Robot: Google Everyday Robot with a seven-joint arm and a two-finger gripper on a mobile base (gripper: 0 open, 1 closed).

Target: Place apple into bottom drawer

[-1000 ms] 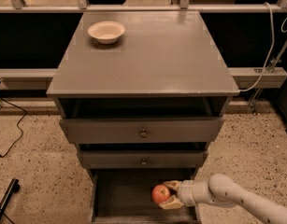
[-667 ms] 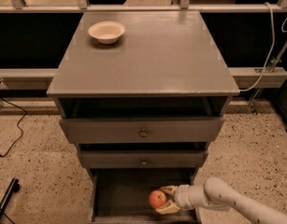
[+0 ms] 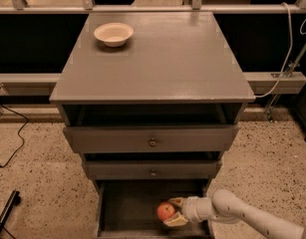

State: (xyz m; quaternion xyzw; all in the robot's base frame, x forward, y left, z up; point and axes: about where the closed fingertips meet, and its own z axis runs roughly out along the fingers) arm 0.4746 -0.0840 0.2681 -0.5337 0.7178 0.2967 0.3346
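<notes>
Camera view — the claw (image 3: 169, 211) grips the round apple (image 3: 165, 211) over the open bottom drawer (image 3: 126, 209) — stem direction unclear.

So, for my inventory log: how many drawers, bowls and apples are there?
drawers: 3 (top drawer, middle drawer, bottom drawer)
bowl: 1
apple: 1, gripped by the claw over the bottom drawer
Total: 5

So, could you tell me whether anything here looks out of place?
Nothing stands out: the gripper holds the apple over the open bottom drawer, and the bowl sits upright on the cabinet top.
</notes>
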